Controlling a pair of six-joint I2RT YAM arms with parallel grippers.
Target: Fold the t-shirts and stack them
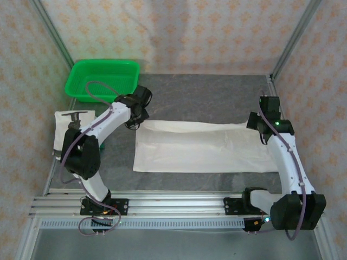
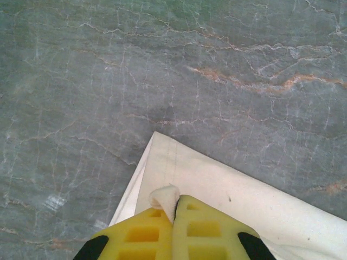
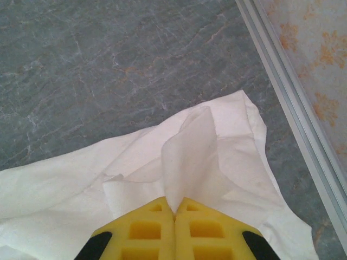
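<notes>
A white t-shirt point(image 1: 203, 147) lies folded into a long flat strip across the middle of the grey table. My left gripper point(image 1: 135, 120) is shut on the t-shirt's far left corner; in the left wrist view a small fold of the t-shirt point(image 2: 165, 196) pokes out between the yellow fingers point(image 2: 135, 233) of the left gripper point(image 2: 174, 214). My right gripper point(image 1: 262, 131) is shut on the far right end, where the t-shirt point(image 3: 217, 157) rises in a pinched peak from the right gripper point(image 3: 174, 208). Another folded white t-shirt point(image 1: 70, 130), with a small dark mark, lies at the table's left edge.
A green plastic mesh basket point(image 1: 103, 78) stands at the back left, just behind the left arm. Metal frame posts point(image 1: 293, 38) and patterned walls close in the table; the right rail point(image 3: 293, 108) runs close beside the right gripper.
</notes>
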